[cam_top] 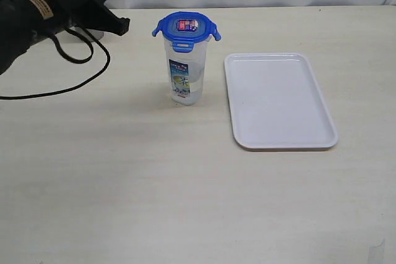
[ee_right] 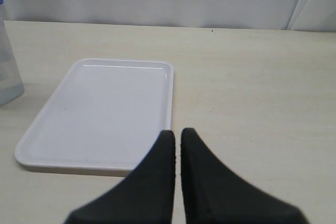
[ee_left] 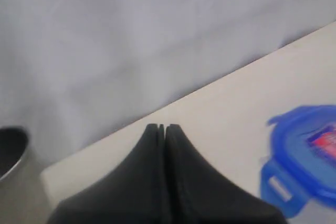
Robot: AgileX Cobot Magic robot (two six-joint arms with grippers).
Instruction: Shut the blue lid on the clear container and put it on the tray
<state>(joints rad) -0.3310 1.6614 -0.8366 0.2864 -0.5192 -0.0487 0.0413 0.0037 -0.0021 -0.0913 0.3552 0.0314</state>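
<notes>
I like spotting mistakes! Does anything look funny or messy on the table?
Nothing is spilled or broken. The blue lid sits on the clear container, but its side flaps stick out, seemingly not snapped down.

Blue lid (cam_top: pixel 185 27) atop upright clear container (cam_top: pixel 184 69), beside white tray (cam_top: pixel 278 100).

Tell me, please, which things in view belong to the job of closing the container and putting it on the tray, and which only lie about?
For the job:
- blue lid, sitting on top of the container
- clear container, upright beside the tray
- white tray

Just lying about:
- steel cup, near the table's edge
- black cable, trailing from the left arm
</notes>
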